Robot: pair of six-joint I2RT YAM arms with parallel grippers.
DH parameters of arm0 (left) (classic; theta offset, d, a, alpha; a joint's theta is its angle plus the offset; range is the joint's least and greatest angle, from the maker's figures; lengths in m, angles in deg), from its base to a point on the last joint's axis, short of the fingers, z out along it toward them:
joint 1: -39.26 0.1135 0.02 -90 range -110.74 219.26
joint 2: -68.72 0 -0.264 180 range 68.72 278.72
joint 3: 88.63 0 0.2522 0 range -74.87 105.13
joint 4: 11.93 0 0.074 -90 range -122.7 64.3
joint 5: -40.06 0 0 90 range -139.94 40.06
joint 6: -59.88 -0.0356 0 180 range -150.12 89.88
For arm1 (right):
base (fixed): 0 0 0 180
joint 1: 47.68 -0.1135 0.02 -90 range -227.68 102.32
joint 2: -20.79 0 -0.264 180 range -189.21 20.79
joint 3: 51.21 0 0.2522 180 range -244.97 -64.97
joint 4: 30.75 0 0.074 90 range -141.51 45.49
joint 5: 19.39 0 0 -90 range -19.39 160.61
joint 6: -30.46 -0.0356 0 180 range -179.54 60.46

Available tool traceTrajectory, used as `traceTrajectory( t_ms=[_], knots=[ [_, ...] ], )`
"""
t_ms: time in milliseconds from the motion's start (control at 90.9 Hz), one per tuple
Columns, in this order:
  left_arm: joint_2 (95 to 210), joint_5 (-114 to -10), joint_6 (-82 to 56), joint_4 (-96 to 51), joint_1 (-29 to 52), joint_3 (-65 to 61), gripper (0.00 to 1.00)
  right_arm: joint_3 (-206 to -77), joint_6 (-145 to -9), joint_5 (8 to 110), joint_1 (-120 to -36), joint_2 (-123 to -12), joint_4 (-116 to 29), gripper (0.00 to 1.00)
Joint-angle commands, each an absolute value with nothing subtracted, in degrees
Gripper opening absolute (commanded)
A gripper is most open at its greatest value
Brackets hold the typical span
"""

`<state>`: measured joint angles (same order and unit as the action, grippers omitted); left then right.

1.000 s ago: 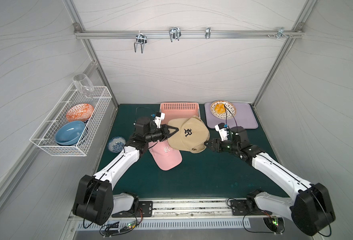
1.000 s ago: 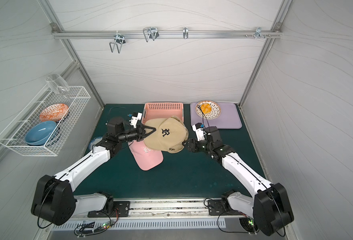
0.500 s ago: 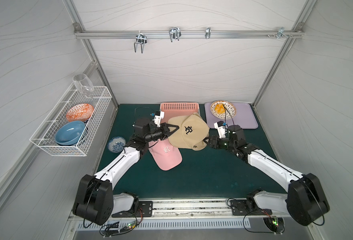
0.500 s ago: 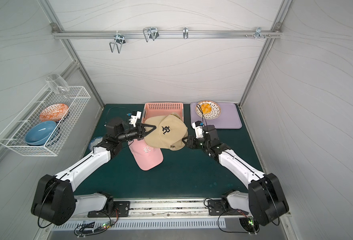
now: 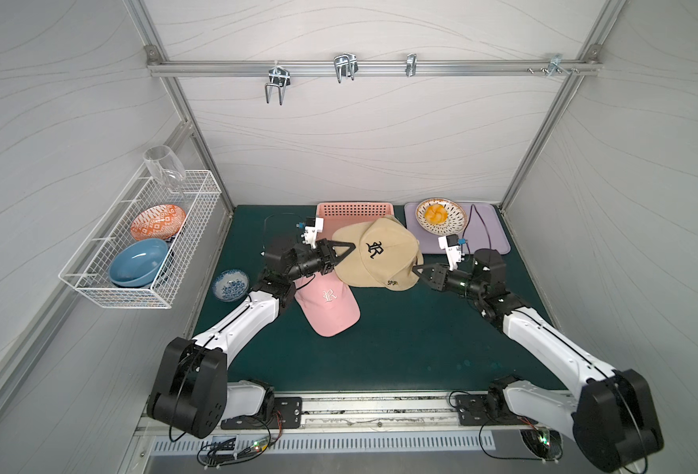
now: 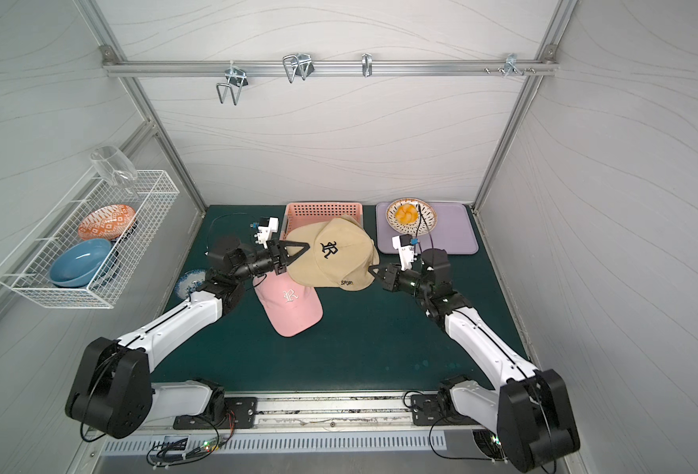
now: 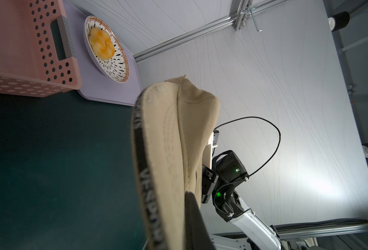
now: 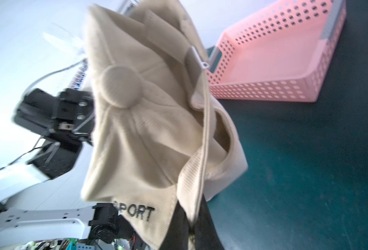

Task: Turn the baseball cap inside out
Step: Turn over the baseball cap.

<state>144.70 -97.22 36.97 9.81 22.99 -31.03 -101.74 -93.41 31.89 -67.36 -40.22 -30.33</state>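
Your left gripper (image 5: 345, 254) and right gripper (image 5: 418, 271) pinch the tan cap (image 5: 380, 269) near the pink basket (image 5: 351, 209); beside it a plate (image 5: 453, 217) (patterned) holds orange food (image 5: 437, 213).

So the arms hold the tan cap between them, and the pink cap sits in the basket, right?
No: the pink cap lies on the green mat, outside the basket, as both top views show. The left gripper and right gripper hold the tan cap.
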Motion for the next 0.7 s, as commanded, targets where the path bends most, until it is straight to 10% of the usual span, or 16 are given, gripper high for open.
traceTrajectory(
  t_ms=[0,693],
  knots=[
    [145.79,-95.87,44.23,24.24,23.76,-31.36,0.00,-102.25,-97.16,24.16,-66.39,-34.73,-23.94,0.00],
    [156.02,-88.49,71.23,54.70,26.61,-35.62,0.00,-106.11,-112.40,19.13,-64.45,-22.42,-4.11,0.00]
  ],
)
